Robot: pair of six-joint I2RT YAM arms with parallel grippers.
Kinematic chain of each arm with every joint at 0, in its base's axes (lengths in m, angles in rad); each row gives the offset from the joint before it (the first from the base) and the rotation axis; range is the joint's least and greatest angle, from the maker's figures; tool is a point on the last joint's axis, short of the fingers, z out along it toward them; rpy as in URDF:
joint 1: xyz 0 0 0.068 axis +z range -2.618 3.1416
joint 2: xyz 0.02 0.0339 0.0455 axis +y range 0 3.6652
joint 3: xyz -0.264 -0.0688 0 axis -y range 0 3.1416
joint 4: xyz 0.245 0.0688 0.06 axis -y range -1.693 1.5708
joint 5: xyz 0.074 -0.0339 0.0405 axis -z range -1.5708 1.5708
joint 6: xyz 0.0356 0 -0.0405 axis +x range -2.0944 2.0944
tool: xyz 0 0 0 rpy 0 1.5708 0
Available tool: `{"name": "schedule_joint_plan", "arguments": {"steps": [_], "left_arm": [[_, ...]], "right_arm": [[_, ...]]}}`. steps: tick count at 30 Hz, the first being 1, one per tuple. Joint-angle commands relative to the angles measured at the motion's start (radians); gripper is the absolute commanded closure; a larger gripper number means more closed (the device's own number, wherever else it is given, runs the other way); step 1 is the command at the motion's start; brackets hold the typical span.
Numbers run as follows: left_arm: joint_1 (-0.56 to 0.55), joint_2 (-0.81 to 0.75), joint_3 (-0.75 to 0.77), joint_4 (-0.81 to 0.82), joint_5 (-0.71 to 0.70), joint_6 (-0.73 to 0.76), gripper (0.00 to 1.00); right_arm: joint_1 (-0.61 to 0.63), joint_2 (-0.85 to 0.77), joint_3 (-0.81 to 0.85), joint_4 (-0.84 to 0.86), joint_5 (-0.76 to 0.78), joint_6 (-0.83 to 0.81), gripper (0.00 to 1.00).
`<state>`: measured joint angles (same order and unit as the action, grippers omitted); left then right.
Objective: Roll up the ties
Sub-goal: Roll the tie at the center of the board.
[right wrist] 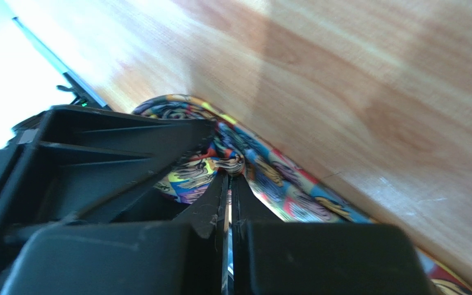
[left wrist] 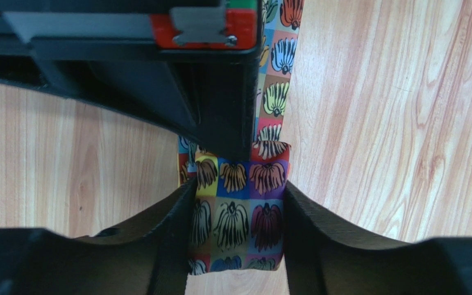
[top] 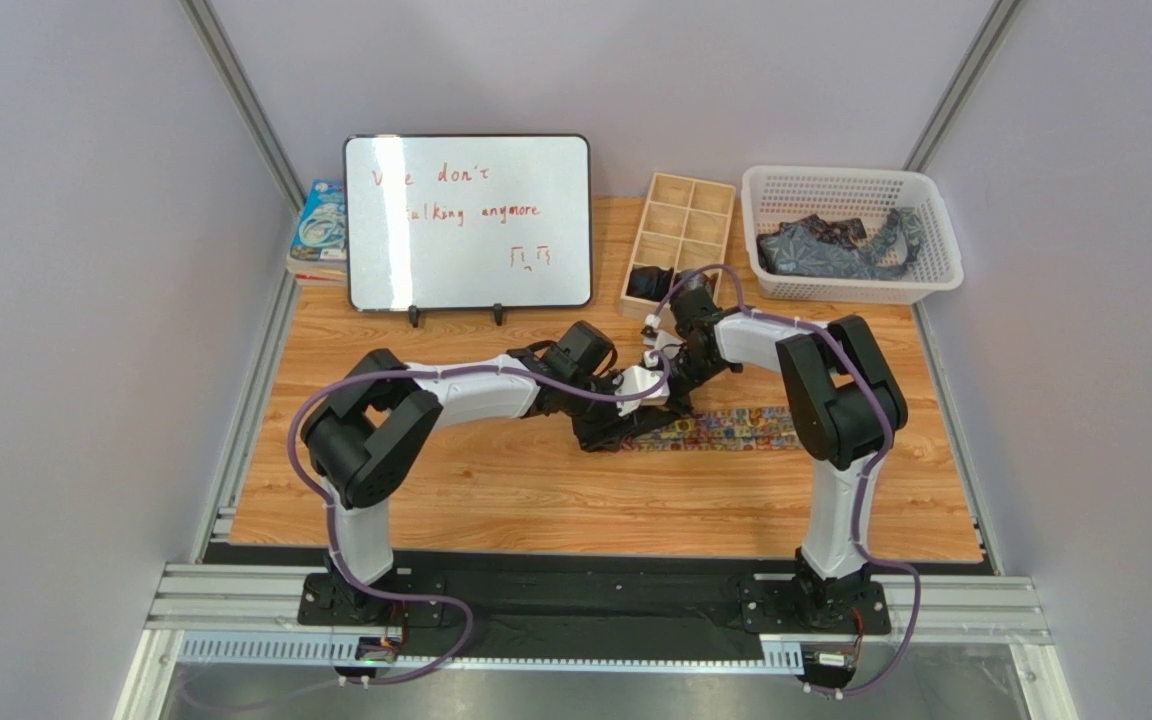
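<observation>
A multicoloured tie (top: 732,431) printed with flowers in coloured squares lies flat on the wooden table (top: 537,495), and its left end is folded over. My left gripper (left wrist: 238,187) is open around that folded end (left wrist: 238,224), one finger (left wrist: 174,233) close at each edge. My right gripper (right wrist: 229,175) comes in from above and is shut on the tie's fabric (right wrist: 281,184) at the fold. From above, the left gripper (top: 620,425) and the right gripper (top: 668,393) meet at the tie's left end. Dark ties (top: 838,245) lie heaped in a white basket (top: 935,225).
A wooden compartment box (top: 695,210) stands behind the grippers with a dark roll (top: 650,281) in its near left cell. A whiteboard (top: 470,222) on a stand is at the back left, and a book (top: 319,225) lies beside it.
</observation>
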<state>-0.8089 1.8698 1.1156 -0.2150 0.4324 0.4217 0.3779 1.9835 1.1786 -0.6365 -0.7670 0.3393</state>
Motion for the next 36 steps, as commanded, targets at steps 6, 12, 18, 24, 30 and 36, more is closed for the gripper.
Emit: {"name": "schedule_joint_plan", "arguments": {"steps": [6,12,18,24,30,36], "left_arm": [[0.063,-0.107,-0.065,-0.027,0.031,-0.017,0.33],[0.065,-0.118,-0.125,0.064,0.075,-0.008,0.31],[0.065,-0.110,-0.217,0.302,0.131,0.003,0.32],[0.063,-0.103,-0.229,0.394,0.175,-0.006,0.44],[0.053,-0.069,-0.181,0.322,0.129,0.042,0.49],[0.054,-0.069,-0.201,0.371,0.117,0.032,0.30]], "right_arm": [[0.016,0.058,0.070,-0.051,0.158,-0.065,1.00],[0.029,0.080,0.095,-0.080,0.198,-0.074,1.00],[0.029,0.093,0.105,-0.086,0.213,-0.075,1.00],[0.030,0.097,0.115,-0.077,0.198,-0.069,1.00],[0.033,0.074,0.116,-0.046,0.160,-0.062,1.00],[0.038,0.084,0.112,-0.045,0.161,-0.063,1.00]]}}
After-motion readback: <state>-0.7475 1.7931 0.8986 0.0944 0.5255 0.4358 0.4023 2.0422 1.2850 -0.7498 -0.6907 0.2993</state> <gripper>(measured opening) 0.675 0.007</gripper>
